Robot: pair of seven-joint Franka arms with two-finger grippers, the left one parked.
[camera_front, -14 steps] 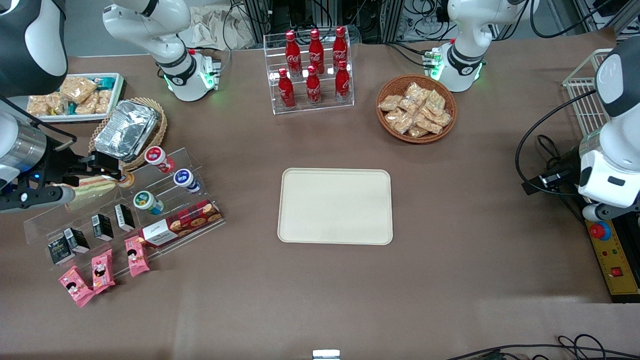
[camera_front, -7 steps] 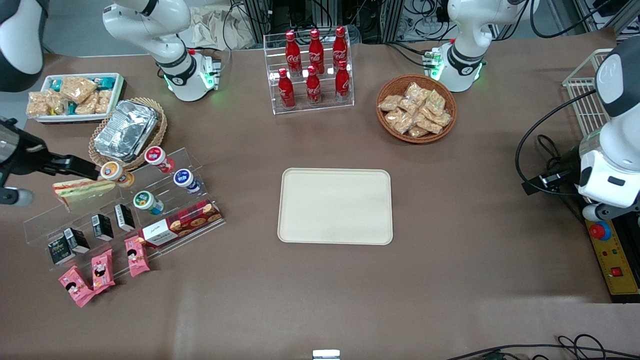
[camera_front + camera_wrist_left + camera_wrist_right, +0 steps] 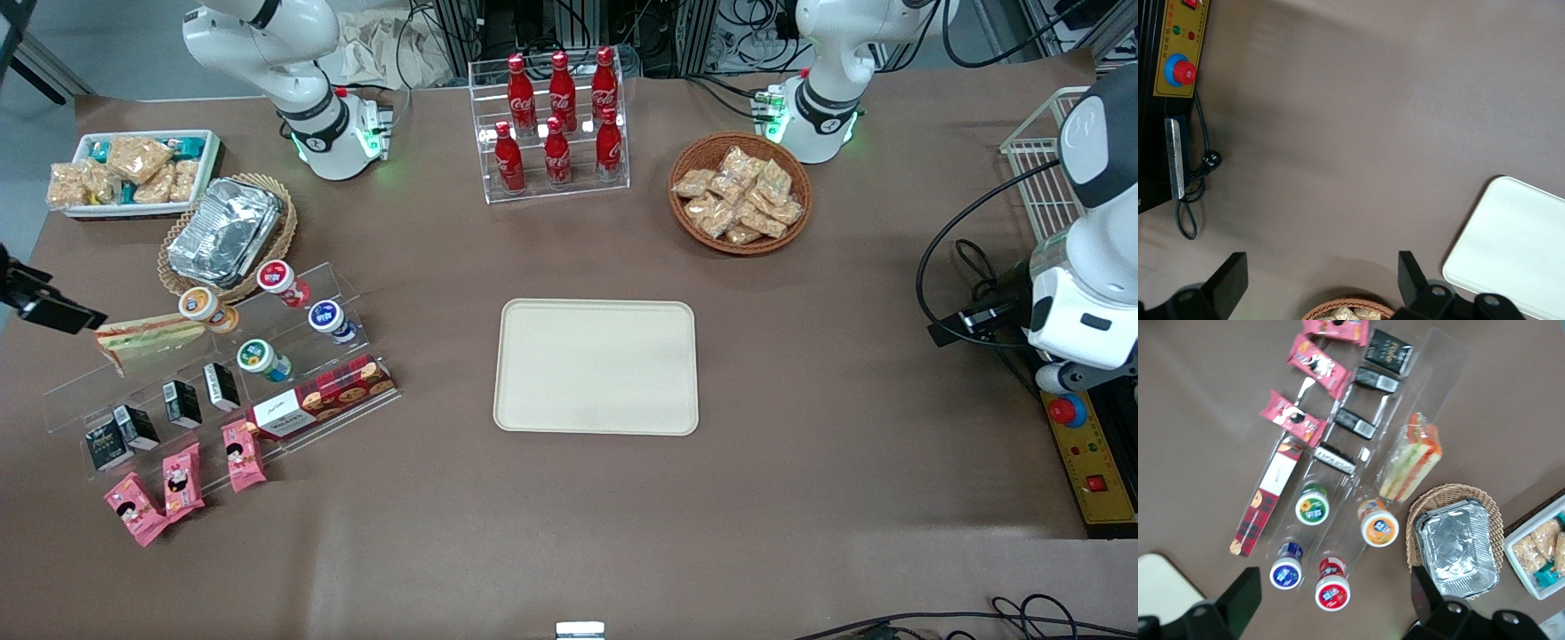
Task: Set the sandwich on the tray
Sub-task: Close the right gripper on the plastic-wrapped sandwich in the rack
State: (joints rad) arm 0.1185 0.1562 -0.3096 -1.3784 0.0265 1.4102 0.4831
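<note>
1. In the front view, the white bin (image 3: 209, 151) in the upper part of the frame, at the working arm's end, holds tan snack packets (image 3: 133, 169).
2. Just nearer the camera, a wicker basket (image 3: 283, 233) carries a foil container (image 3: 224, 229).
3. At top centre, a clear stand (image 3: 551, 191) holds six red cola bottles (image 3: 557, 116). A round basket (image 3: 685, 164) toward the parked arm's end is full of snack packets (image 3: 738, 196).
4. The stepped acrylic rack (image 3: 356, 289) holds lidded cups (image 3: 324, 316), black cartons (image 3: 182, 400), a biscuit box (image 3: 320, 398) and pink packets (image 3: 182, 476).
5. The gripper (image 3: 1331, 597) hangs above the rack, fingers (image 3: 1241, 597) wide apart, holding and touching nothing.
6. The sandwich (image 3: 147, 340) lies on its side on the rack's highest step, beside the orange-lidded cup (image 3: 199, 305). In the wrist view the sandwich (image 3: 1411, 463) is below the gripper, clear of both fingers.
7. The tray (image 3: 596, 366) sits at mid-frame, well apart from the sandwich.
</note>
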